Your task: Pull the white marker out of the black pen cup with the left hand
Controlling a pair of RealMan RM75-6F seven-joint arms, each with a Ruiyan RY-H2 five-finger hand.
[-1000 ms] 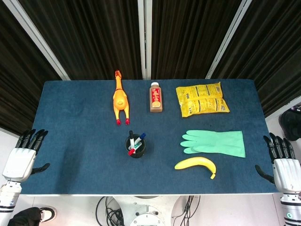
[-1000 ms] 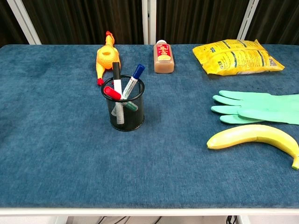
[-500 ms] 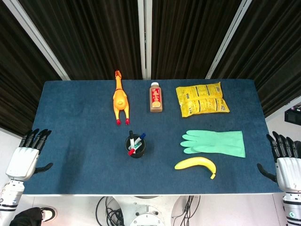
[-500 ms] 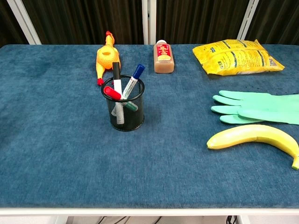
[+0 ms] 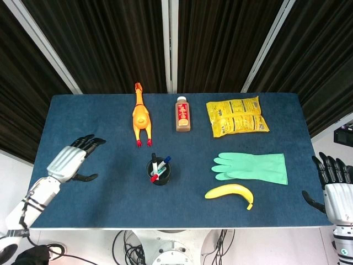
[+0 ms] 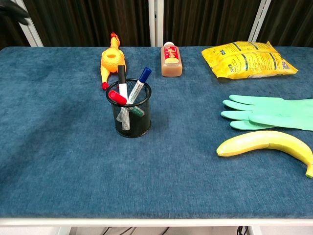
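The black mesh pen cup (image 5: 159,172) (image 6: 130,116) stands upright near the middle of the blue table (image 5: 99,121). Markers with white barrels poke out of it: a black-capped one (image 6: 122,79), a blue-capped one (image 6: 140,83) and a red-capped one (image 6: 117,96). My left hand (image 5: 71,159) hovers over the table's left part, well left of the cup, fingers spread and holding nothing. In the chest view only its dark fingertips (image 6: 13,10) show at the top left corner. My right hand (image 5: 335,192) stays off the table's right edge, fingers apart and empty.
A rubber chicken (image 5: 140,117) (image 6: 111,59) lies behind the cup, with a brown bottle (image 5: 183,114) and a yellow snack bag (image 5: 237,116) further right. A green glove (image 5: 251,167) and a banana (image 5: 230,192) lie to the cup's right.
My left hand has swung from beside the table's left front edge up and over the table, closer to the cup. The right hand has hardly moved. The cup and markers are unchanged.
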